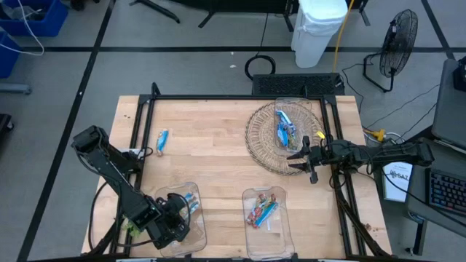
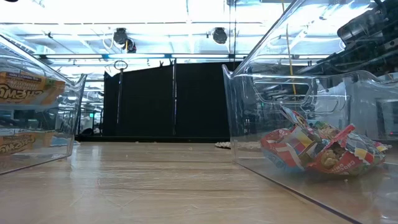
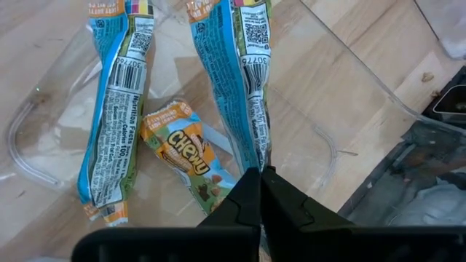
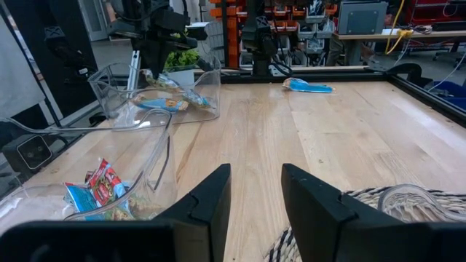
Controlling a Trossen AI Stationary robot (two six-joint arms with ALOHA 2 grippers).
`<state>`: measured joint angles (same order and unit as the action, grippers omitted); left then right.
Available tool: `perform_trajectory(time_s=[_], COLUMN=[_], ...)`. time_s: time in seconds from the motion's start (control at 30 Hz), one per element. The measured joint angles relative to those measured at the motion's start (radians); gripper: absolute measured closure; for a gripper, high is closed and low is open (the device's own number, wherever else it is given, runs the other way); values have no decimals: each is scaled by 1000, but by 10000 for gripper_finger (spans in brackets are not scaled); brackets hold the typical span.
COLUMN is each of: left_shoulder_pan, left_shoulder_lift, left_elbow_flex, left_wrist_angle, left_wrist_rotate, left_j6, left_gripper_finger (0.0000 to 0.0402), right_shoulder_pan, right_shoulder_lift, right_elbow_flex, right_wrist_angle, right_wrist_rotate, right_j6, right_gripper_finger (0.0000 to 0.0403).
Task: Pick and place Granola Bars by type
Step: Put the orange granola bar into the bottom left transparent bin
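Observation:
My left gripper (image 1: 178, 212) (image 3: 261, 182) is over the left clear bin (image 1: 195, 227), shut. Two blue bars (image 3: 116, 109) (image 3: 186, 149) lie on that bin's floor. My right gripper (image 1: 300, 154) (image 4: 256, 196) waits open at the near edge of the wicker basket (image 1: 258, 142). A clear dish in the basket holds blue bars (image 1: 284, 127). One blue bar (image 1: 162, 140) (image 4: 309, 86) lies flat on the table. Red multicoloured bars (image 1: 262, 211) (image 2: 317, 149) lie in the right clear bin. Whether my left gripper holds a blue bar between its two shut fingers, I cannot tell.
A black frame (image 1: 218, 98) runs around the table's edge. A green leafy sprig (image 1: 131, 227) sits beside the left bin. The middle of the table (image 1: 211, 160) between basket and bins is bare wood. The bin walls (image 2: 261, 106) stand tall in the low view.

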<state>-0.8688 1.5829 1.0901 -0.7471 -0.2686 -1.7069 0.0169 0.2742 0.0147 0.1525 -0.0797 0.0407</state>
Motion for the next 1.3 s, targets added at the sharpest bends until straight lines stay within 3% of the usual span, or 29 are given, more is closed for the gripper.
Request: perform_trajectory(time_s=[0.43,0.57,0.83,0.97,1.13,1.3], left_shoulder_pan=[20,38,79,79,108,173], left_shoulder_lift=[0,-10,-78,-154,-318,-535], left_elbow_flex=[0,0,-1,-14,-169,-410], left_wrist_angle=[-4,-9,-33,-138,-169,12], left_wrist_rotate=[-22,-47,-440,-677,-724,-745], left_j6=[10,162,641,689,611,666], left_gripper_finger=[320,307,304,304,304,305], right_shoulder_pan=[0,0,0,0,0,0], right_shoulder_lift=[0,0,0,0,0,0], right_elbow_flex=[0,0,0,0,0,0], right_wrist_angle=[0,0,0,0,0,0], right_wrist_rotate=[0,0,0,0,0,0], right_j6=[0,0,0,0,0,0], right_gripper_finger=[289,289,289,289,289,289])
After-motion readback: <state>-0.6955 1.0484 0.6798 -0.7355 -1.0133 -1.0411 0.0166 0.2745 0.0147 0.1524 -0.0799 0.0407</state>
